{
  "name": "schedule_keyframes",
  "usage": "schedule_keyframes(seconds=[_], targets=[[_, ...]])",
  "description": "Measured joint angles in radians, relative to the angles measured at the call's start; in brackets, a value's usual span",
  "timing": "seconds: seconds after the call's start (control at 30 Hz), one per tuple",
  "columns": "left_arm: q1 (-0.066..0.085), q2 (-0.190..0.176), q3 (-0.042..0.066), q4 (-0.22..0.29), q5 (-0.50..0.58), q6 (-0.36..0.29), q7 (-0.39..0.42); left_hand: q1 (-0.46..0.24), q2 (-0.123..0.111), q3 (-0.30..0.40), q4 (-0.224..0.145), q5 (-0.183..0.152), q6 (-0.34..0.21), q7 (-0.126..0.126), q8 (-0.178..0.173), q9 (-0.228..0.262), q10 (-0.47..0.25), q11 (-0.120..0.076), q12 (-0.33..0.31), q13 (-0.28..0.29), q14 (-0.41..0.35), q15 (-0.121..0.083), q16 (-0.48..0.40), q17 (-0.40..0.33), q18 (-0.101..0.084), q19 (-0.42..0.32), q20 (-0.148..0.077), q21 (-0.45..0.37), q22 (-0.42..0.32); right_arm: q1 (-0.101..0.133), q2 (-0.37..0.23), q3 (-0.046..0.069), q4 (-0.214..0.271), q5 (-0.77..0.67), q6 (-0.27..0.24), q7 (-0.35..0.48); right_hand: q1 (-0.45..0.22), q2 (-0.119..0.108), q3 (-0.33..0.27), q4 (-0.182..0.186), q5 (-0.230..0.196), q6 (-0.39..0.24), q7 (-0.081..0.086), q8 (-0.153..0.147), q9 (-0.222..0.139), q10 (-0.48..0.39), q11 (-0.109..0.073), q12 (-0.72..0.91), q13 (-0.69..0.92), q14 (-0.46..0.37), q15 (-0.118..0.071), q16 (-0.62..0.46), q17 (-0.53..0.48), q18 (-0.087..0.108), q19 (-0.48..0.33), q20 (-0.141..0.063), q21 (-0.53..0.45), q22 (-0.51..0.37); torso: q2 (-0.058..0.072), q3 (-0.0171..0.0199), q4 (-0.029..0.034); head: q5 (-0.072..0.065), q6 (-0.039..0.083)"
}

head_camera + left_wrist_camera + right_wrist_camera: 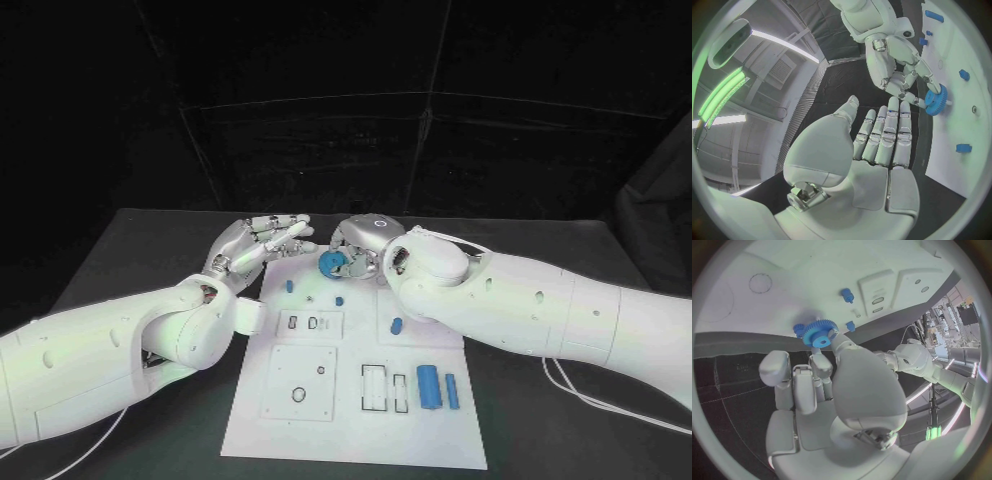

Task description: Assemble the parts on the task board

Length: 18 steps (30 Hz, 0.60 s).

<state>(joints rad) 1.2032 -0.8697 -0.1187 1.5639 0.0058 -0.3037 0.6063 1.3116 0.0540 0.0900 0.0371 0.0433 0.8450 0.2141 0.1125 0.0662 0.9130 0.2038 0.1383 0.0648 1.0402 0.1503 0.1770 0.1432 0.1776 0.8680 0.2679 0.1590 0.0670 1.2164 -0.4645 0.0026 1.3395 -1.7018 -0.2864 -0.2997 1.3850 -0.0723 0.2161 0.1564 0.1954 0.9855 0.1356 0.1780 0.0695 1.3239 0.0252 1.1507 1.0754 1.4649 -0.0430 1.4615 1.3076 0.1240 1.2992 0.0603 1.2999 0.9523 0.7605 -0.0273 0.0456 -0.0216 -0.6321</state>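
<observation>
Right hand [364, 243] grips a small blue toothed plastic gear [333, 264] by its fingertips, holding it at the far edge of the flat white rectangular task board [289, 420], which lies in the middle of the black counter [144, 240]. In the right wrist view the gear [819, 333] sits at the fingertips just over the board's surface, beside a small blue peg [846, 294]; whether it touches the board I cannot tell. Left hand [260, 243] is empty, its fingers extended and close together, hovering beside the gear at the board's far left corner. To seat the gear well, I would judge that it should be kept level, its centre hole lined up over its post before lowering, and then pressed straight down without twisting the wrist. The left hand could steady the board if it shifts. Nearer the robot, a longer blue cylinder [427, 384] and a slimmer blue bar [451, 391] lie on the board, awaiting their turn.
</observation>
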Motion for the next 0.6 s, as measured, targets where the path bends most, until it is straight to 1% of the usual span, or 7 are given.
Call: schedule_keyframes(seconds=[0.13, 0.17, 0.27, 0.37, 0.43, 0.5, 0.6], targets=[[0.0, -0.001, 0.0, 0.0, 0.0, 0.0, 0.0, 0.0, 0.0, 0.0, 0.0, 0.0, 0.0, 0.0, 0.0, 0.0, 0.0, 0.0, 0.0, 0.0, 0.0, 0.0, 0.0, 0.0, 0.0, 0.0, 0.0, 0.0, 0.0, -0.001, 0.016, 0.0, -0.019, -0.004, 0.018, -0.002, -0.013, -0.011, 0.007, 0.002, -0.008, 0.014, -0.001, -0.012, 0.001, -0.009, 0.009, -0.02, -0.017, 0.0, 0.0, 0.0, 0.0, 0.0, 0.002, 0.002, 0.0, -0.003, 0.0, 0.0005, -0.0005, 0.003, -0.003], [0.0, -0.001, 0.0, 0.0, 0.0, 0.0, 0.0, 0.0, 0.0, 0.0, 0.0, 0.0, 0.0, 0.0, 0.0, 0.0, 0.0, 0.0, 0.0, 0.0, 0.0, 0.0, 0.0, 0.0, 0.0, 0.0, 0.0, 0.0, 0.0, -0.002, 0.019, -0.001, -0.022, -0.005, 0.021, -0.002, -0.018, -0.008, 0.007, 0.002, -0.014, 0.016, -0.001, -0.016, 0.001, -0.011, 0.011, -0.022, -0.021, 0.0, 0.0, 0.0, 0.0, 0.0, 0.004, 0.004, 0.0, -0.003, 0.0, 0.0007, -0.0009, 0.004, -0.003], [0.0, -0.001, 0.0, 0.0, 0.0, 0.0, 0.0, 0.0, 0.0, 0.0, 0.0, 0.0, 0.0, 0.0, 0.0, 0.0, 0.0, 0.0, 0.0, 0.0, 0.0, 0.0, 0.0, 0.0, 0.0, 0.0, 0.0, 0.0, 0.0, -0.003, 0.028, -0.001, -0.029, -0.007, 0.034, -0.002, -0.044, -0.017, 0.011, 0.005, -0.041, 0.024, -0.004, -0.023, 0.003, -0.016, 0.016, -0.029, -0.027, 0.0, 0.0, 0.0, 0.0, 0.0, 0.004, 0.004, 0.0, -0.006, 0.0, 0.0009, -0.0015, 0.004, -0.004], [0.0, 0.0, 0.0, 0.0, 0.0, 0.0, 0.0, 0.0, 0.0, 0.0, -0.006, 0.0, 0.0, 0.0, 0.0, 0.0, 0.0, 0.0, 0.0, 0.0, 0.0, 0.0, -0.005, 0.001, 0.0, 0.0, 0.0, -0.004, 0.0, -0.004, 0.034, -0.002, -0.034, -0.009, 0.047, -0.002, -0.068, -0.03, 0.003, 0.017, -0.047, 0.026, -0.005, -0.03, 0.004, -0.02, 0.02, -0.036, -0.033, 0.004, 0.004, 0.0, 0.0, 0.0, 0.001, 0.006, 0.0, -0.007, 0.0, 0.001, -0.0018, 0.005, -0.005], [0.0, 0.0, 0.0, 0.0, 0.0, 0.0, 0.0, 0.0, 0.0, 0.0, -0.006, 0.0, 0.0, 0.0, 0.0, 0.0, 0.0, 0.0, 0.0, 0.0, 0.0, 0.0, -0.007, 0.001, 0.0, 0.0, 0.0, -0.004, 0.0, -0.004, 0.036, -0.002, -0.036, -0.01, 0.053, -0.002, -0.091, -0.034, -0.006, 0.027, -0.048, 0.011, -0.005, -0.037, 0.005, -0.029, 0.021, -0.045, -0.038, 0.0, 0.007, 0.0, 0.0, 0.0, 0.0, 0.008, 0.0, -0.01, 0.0, 0.001, -0.002, 0.005, -0.006], [0.0, 0.0, 0.0, 0.0, 0.0, 0.0, 0.0, 0.0, 0.0, 0.0, -0.006, 0.0, 0.0, 0.0, 0.0, 0.0, 0.0, 0.0, 0.0, 0.0, 0.0, 0.0, -0.007, 0.001, 0.0, 0.0, 0.0, -0.004, 0.0, -0.004, 0.037, -0.002, -0.04, -0.012, 0.059, -0.002, -0.109, -0.043, -0.022, 0.034, -0.068, -0.01, 0.0, -0.049, 0.0, -0.036, 0.02, -0.049, -0.044, 0.0, 0.008, 0.0, 0.0, 0.0, -0.004, 0.011, 0.0, -0.014, 0.0, 0.0011, -0.0021, 0.006, -0.006], [0.0, -0.001, 0.0, 0.0, 0.0, 0.0, 0.0, 0.0, 0.0, 0.0, -0.006, 0.0, 0.0, 0.0, 0.0, 0.0, 0.0, 0.0, 0.0, 0.0, 0.0, 0.0, -0.007, 0.001, 0.0, 0.0, 0.0, -0.004, 0.0, -0.004, 0.038, -0.002, -0.045, -0.013, 0.062, -0.002, -0.125, -0.059, -0.046, 0.048, -0.09, -0.036, 0.007, -0.064, -0.004, -0.044, 0.028, -0.057, -0.05, 0.0, 0.015, 0.004, 0.0, 0.0, -0.007, 0.015, -0.001, -0.018, 0.0, 0.0011, -0.0021, 0.006, -0.006]])
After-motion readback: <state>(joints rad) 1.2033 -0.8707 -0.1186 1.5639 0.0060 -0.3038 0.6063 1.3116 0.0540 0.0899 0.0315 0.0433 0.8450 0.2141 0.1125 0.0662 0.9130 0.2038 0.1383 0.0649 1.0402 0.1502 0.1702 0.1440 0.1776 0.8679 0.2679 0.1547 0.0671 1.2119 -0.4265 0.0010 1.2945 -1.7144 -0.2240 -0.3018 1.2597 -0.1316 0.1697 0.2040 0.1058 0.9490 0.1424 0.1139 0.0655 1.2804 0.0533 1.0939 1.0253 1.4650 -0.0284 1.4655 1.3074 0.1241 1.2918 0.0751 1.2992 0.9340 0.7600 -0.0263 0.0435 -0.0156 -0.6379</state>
